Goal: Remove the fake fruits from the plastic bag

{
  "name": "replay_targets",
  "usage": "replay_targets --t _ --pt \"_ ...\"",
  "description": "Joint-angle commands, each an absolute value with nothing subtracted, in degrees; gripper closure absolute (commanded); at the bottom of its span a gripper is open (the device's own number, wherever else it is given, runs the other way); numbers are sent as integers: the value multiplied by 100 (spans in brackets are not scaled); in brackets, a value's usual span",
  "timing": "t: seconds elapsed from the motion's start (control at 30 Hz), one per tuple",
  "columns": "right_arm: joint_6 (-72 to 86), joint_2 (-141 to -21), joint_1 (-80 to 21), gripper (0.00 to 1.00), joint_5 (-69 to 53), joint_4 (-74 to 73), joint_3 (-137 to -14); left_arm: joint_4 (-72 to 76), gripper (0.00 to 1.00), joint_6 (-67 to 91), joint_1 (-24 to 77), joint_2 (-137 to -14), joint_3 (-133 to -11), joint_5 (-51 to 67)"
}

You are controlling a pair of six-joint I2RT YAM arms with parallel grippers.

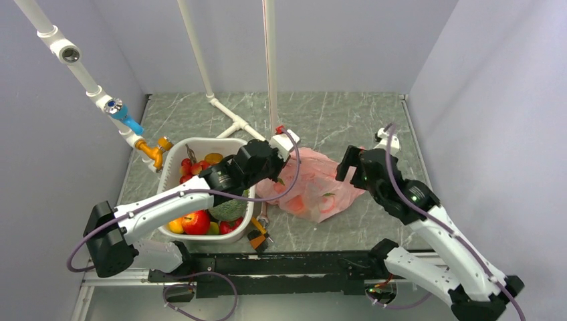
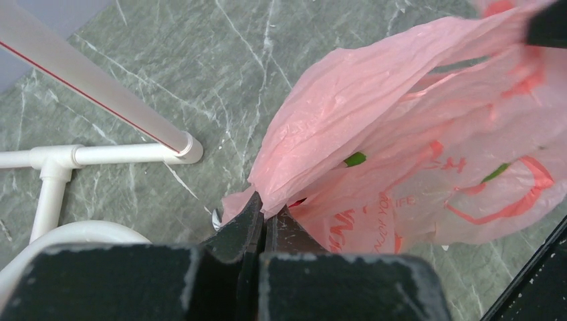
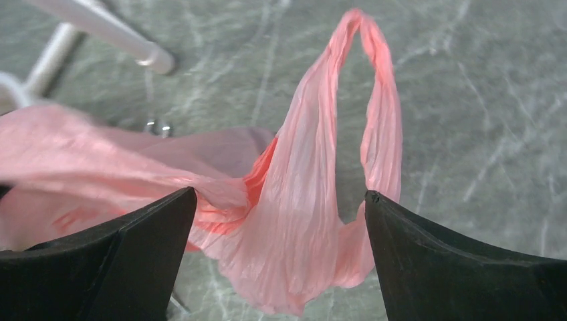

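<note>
Plastic bag (image 1: 314, 190) is held up above the bench (image 1: 334, 114) by the left gripper, just right of the white basket (image 1: 170, 160). The left gripper (image 2: 265, 215) is pressed together, pinching the bag's edge. The right gripper (image 3: 281, 194) is spread wide, its fingers either side of one upright loop handle (image 3: 374, 87); whether they touch it cannot be told.

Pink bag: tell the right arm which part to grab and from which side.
Grip the loop handle, low where its two strands gather. It sits between the fingers of the open right gripper, so closing straight in from the right side of the bag should catch it. The left gripper is shut on the opposite edge.
</note>
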State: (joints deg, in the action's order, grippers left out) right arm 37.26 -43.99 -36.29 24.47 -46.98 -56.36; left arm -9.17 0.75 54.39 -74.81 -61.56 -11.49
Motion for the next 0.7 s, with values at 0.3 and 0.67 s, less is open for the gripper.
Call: replay_targets --t 0.3,0.67 --pt "5158 -4563 -3621 5 3613 -4854 -4918 -525 100 -191 5704 -7161 -6107 -1494" --pt "5362 -3463 -3617 73 3340 -4343 -4233 -583 100 -76 5714 -6990 -6038 -1443"
